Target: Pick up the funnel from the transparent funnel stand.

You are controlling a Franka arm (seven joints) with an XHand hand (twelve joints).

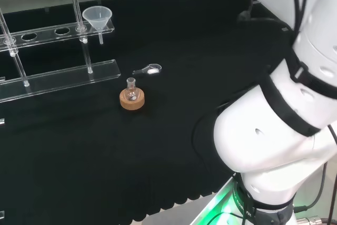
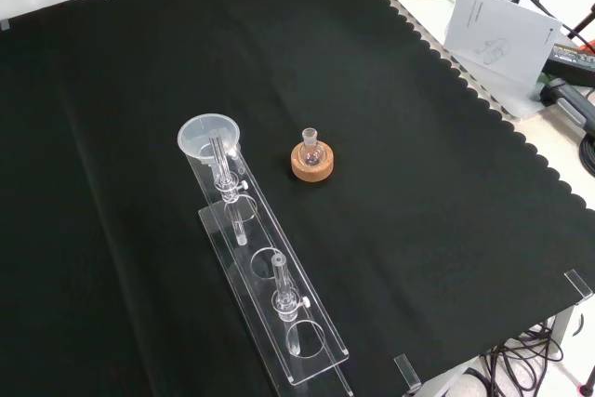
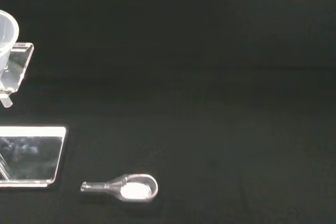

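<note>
Fingers: cannot tell their state; funnel not yet lifted.
The funnel (image 1: 98,18) sits bowl-up in the end hole of the transparent funnel stand (image 1: 58,72) near the cloth's far edge in the head view, apparently parked for pickup. Nearby, a small flask (image 2: 311,144) stands on its cork ring (image 2: 312,163); beyond it lies a clear scoop (image 3: 126,187) holding something white.

Lab bench setup: black cloth (image 2: 418,183) over the table, clear funnel stand (image 2: 270,295) with a funnel (image 2: 208,136), small flask (image 2: 310,145) on a cork ring (image 2: 311,163), glass scoop (image 3: 128,187) of white powder, cables at the edge.
</note>
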